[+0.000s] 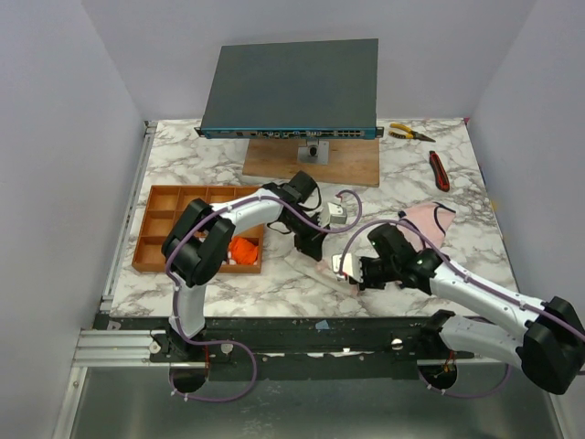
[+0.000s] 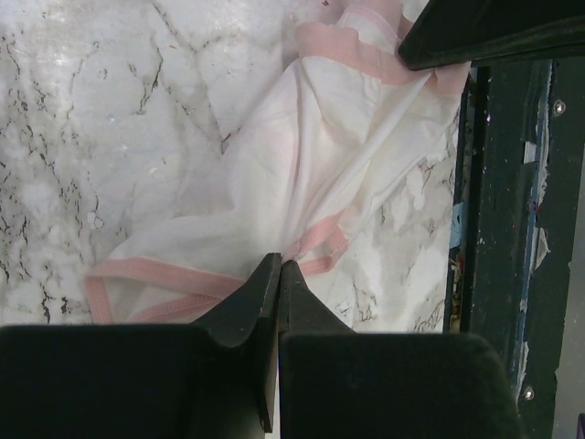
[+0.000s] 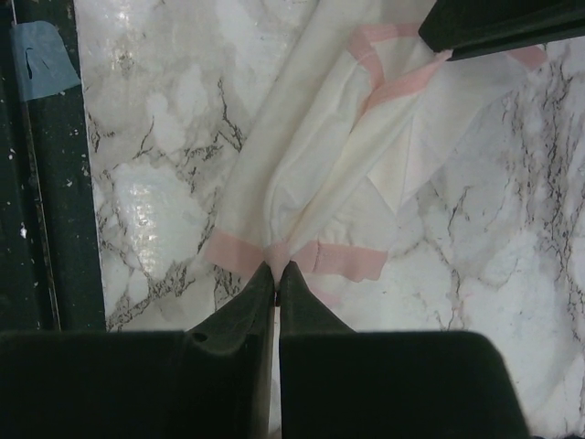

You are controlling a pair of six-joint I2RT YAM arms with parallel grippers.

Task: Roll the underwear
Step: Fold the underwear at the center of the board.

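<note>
A cream underwear (image 1: 334, 263) with pink bands lies crumpled on the marble near the table's front, stretched between both grippers. My left gripper (image 1: 315, 249) is shut on one pink band (image 2: 315, 245) of it. The right gripper (image 1: 355, 272) is shut on the opposite pink band (image 3: 228, 251). In each wrist view the cream cloth (image 2: 311, 174) (image 3: 366, 174) spreads from the jaw tips toward the other arm's dark finger at the top right. A pale pink underwear with dark edging (image 1: 430, 219) lies behind the right arm. An orange underwear (image 1: 242, 249) sits in the tray.
The orange-brown compartment tray (image 1: 164, 229) stands at the left. A dark flat box (image 1: 292, 82) on a wooden board (image 1: 311, 163) fills the back middle. Yellow-handled pliers (image 1: 411, 134) and a red-handled tool (image 1: 439, 171) lie at the back right. The dark front rail (image 2: 507, 229) (image 3: 50, 183) runs close by.
</note>
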